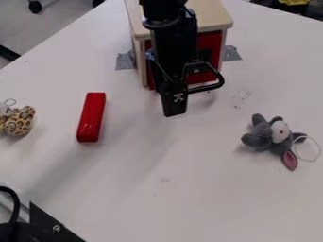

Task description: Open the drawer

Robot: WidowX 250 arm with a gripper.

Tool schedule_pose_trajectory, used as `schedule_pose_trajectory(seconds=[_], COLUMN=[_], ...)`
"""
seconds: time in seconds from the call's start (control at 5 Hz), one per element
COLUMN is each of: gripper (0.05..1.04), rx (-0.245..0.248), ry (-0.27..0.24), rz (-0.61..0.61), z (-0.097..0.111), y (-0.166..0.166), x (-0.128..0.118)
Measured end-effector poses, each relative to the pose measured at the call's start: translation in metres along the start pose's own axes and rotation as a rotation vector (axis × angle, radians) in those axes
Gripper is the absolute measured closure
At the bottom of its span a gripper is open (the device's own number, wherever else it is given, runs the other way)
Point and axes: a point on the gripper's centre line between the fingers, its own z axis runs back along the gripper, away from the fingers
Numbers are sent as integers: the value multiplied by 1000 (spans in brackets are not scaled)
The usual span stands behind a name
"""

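The red drawer (212, 41) lies behind the fingers (174, 114), toward the view's top; the black loop (217, 75), perhaps its handle, is just beside their right. Their opening, I cannot tell; they hold nothing.

Arm (174, 49) | from top edge | pointing dn, near-vert. | upper ctr

Passage from the gripper (175, 112): open across the tabletop (189, 198) toward 6 o'clock. Obstructions: wooden drawer box (209, 16), 12 o'clock; red block (92, 116), 9 o'clock; gray plush toy (260, 138), between 3 and 4 o'clock.
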Motion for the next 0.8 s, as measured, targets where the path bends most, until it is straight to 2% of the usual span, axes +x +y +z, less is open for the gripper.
schedule_pose_trajectory(seconds=[0.2,0.4,0.8], gripper=[85,85,85], rx=[13,86,138], ry=[-8,-31,-60], rz=[-7,-39,-43], z=[-7,-8,-15], y=[9,16,35], x=[10,19,36])
